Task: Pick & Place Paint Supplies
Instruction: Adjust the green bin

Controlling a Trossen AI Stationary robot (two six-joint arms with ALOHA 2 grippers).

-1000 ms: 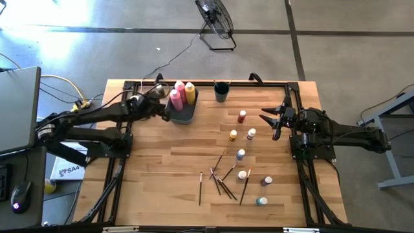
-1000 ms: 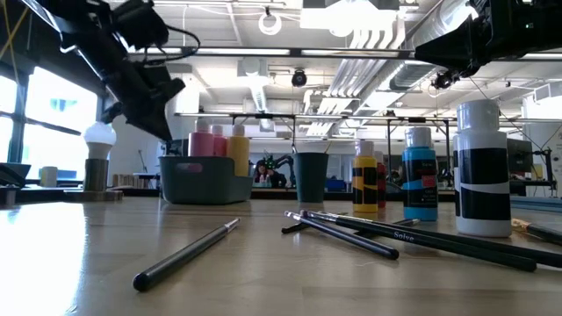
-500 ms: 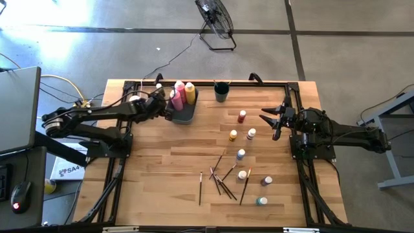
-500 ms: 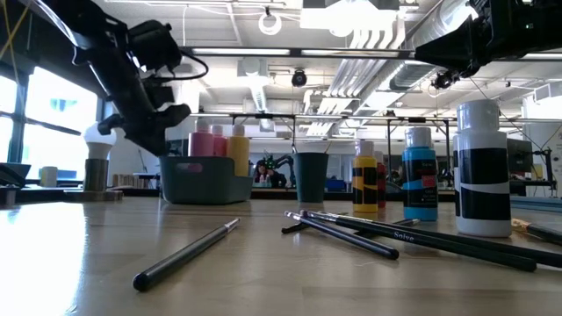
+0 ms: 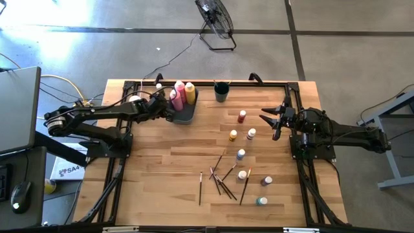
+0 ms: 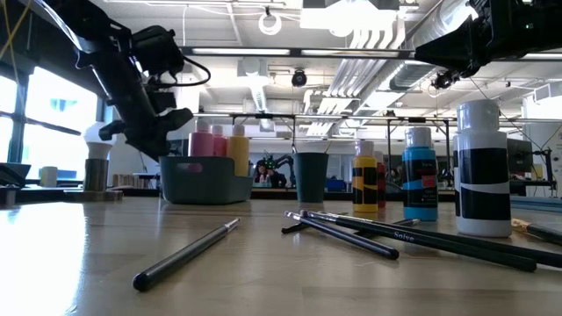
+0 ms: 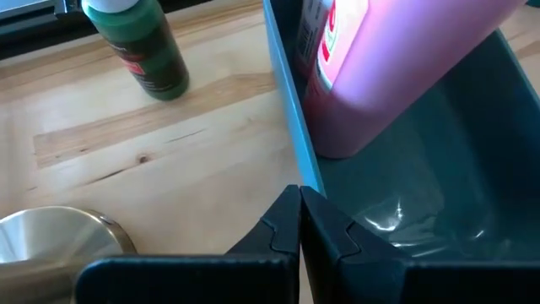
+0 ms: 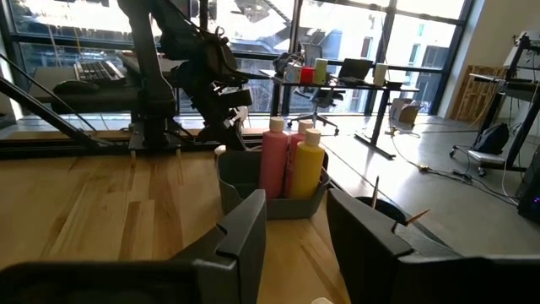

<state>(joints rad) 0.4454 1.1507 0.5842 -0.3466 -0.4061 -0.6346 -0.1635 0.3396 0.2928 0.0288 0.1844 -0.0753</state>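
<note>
Left gripper point(image 7: 299, 221), jaws pressed together over the grey bin's point(image 5: 184, 114) rim beside the pink bottle point(image 7: 396, 67); right gripper point(image 5: 275, 123), jaws spread, empty, is waiting near loose small bottles point(image 5: 242, 116).

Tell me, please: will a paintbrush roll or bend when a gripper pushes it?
The paintbrush looks thin, round and straight, lying flat on the table, so a sideways push would probably roll it. It seems stiff and likely light, so it may skid away.
</note>
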